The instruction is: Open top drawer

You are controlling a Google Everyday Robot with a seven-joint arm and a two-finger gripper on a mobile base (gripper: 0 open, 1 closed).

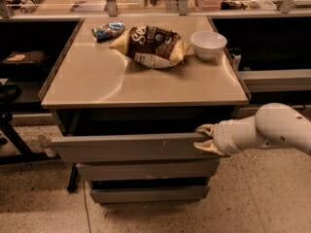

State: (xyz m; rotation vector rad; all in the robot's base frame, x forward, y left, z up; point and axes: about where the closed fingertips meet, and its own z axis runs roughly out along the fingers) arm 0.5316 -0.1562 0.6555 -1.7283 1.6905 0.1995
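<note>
You have one view, set in front of the cabinet and above it, looking forward and down, so the tabletop (97, 81) fills the middle and the shelves behind it run along the 12 o'clock edge. It sits fairly near: the top drawer (126, 147) and the two narrower fronts beneath it lie just below centre, with speckled floor (262, 193) toward 6 o'clock. The arm crosses the frame edge at 3 o'clock, and the gripper (204, 139) is at the right end of the top drawer's front.
</note>
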